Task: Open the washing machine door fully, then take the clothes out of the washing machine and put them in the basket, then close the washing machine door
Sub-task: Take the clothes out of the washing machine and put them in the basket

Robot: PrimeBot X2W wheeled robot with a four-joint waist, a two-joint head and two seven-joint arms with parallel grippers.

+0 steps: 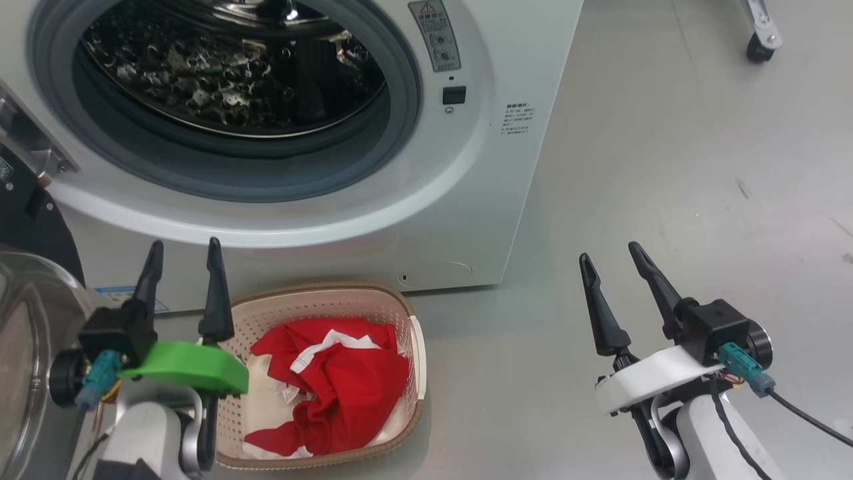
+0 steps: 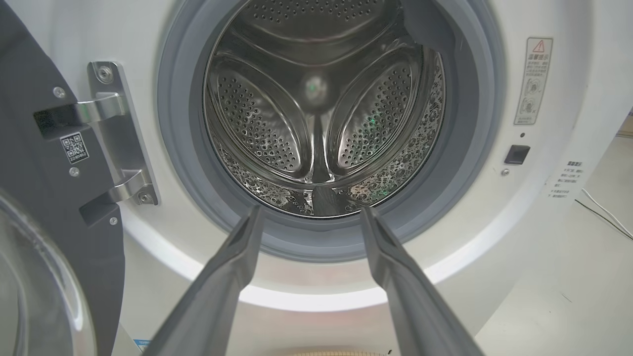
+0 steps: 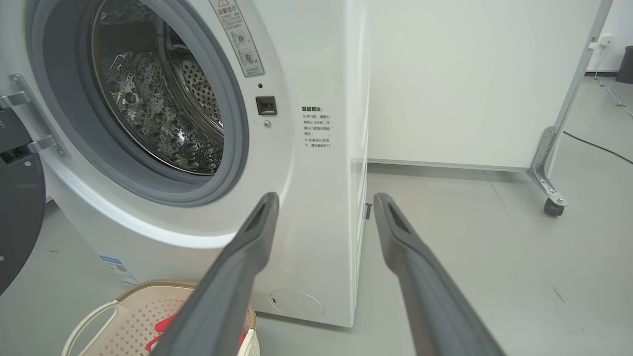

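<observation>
The white washing machine (image 1: 480, 167) stands with its door (image 1: 26, 333) swung wide to the left; the glass bowl and black rim show at the lower left, also the door (image 2: 44, 207). The steel drum (image 2: 321, 113) holds nothing I can see. The red clothes (image 1: 333, 393) lie in the cream basket (image 1: 416, 360) on the floor before the machine. My left gripper (image 1: 183, 257) hovers open over the basket's left end, fingers pointing at the drum opening. My right gripper (image 1: 610, 257) stands open over bare floor to the right of the machine.
Grey floor (image 1: 666, 200) spreads to the right of the machine. A castor wheel of a stand (image 1: 760, 47) sits at the far right, seen too as a wheeled stand (image 3: 551, 198) beside a white wall panel. A cable (image 3: 598, 148) runs along the floor.
</observation>
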